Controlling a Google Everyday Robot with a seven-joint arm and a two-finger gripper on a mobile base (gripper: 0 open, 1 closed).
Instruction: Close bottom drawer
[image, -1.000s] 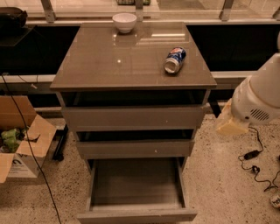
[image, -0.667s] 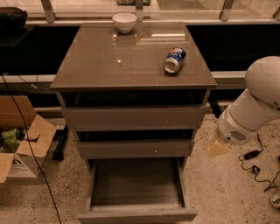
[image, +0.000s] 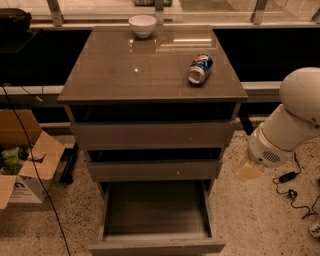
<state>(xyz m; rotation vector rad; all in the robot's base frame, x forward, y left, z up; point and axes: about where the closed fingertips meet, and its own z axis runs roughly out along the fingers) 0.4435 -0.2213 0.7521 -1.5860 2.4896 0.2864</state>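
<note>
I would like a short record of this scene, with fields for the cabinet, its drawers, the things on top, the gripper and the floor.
cabinet: glossy taupe cabinet with three drawers
bottom drawer: pulled far out, inside looks empty
middle drawer: not pulled out like the bottom one
top drawer: likewise not pulled out
on top: white bowl near the back edge; can lying on its side, toward the right
gripper: right of the cabinet, level with the middle drawer, touching no drawer
floor: open cardboard box on the left; cables on the right
</note>
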